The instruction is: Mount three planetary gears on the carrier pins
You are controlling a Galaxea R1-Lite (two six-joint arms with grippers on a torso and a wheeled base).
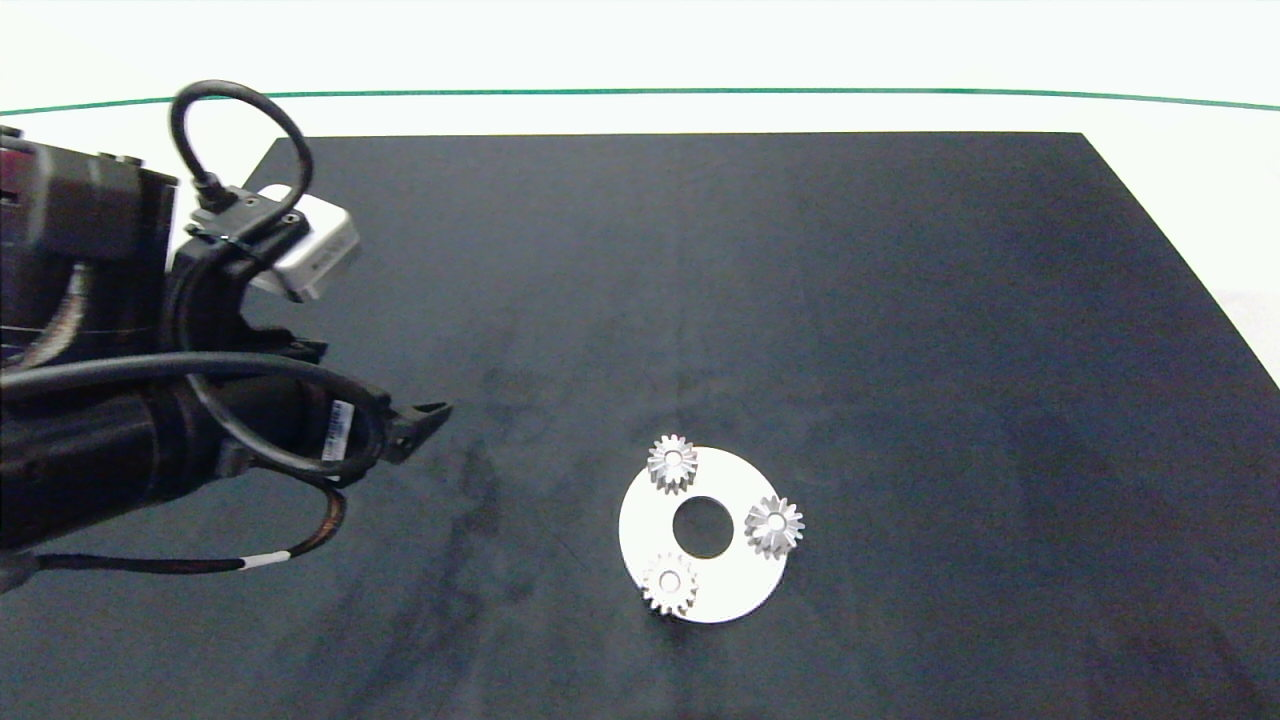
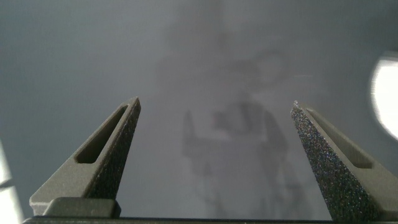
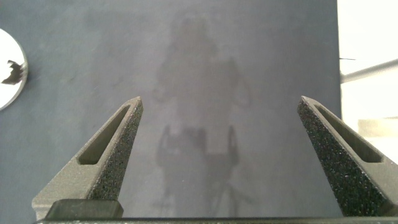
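The white ring-shaped disc (image 1: pixel 735 592) lies on the black mat, front of centre. Three silvery planetary gears sit on it around its centre hole: one at the far side (image 1: pixel 672 463), one at the right (image 1: pixel 774 525), one at the near side (image 1: pixel 669 583). The carrier pins are covered by the gears; only a pale spot shows in each gear's hole. My left gripper (image 2: pixel 214 106) is open with nothing in it, hovering over bare mat well to the left of the disc (image 2: pixel 387 93). My right gripper (image 3: pixel 217 99) is open with nothing in it; the disc's edge (image 3: pixel 6 93) shows off to one side.
The left arm (image 1: pixel 150 440), with its cables and wrist camera, fills the left side of the head view. The black mat (image 1: pixel 900 300) ends on a white table at the back and right. The right arm does not show in the head view.
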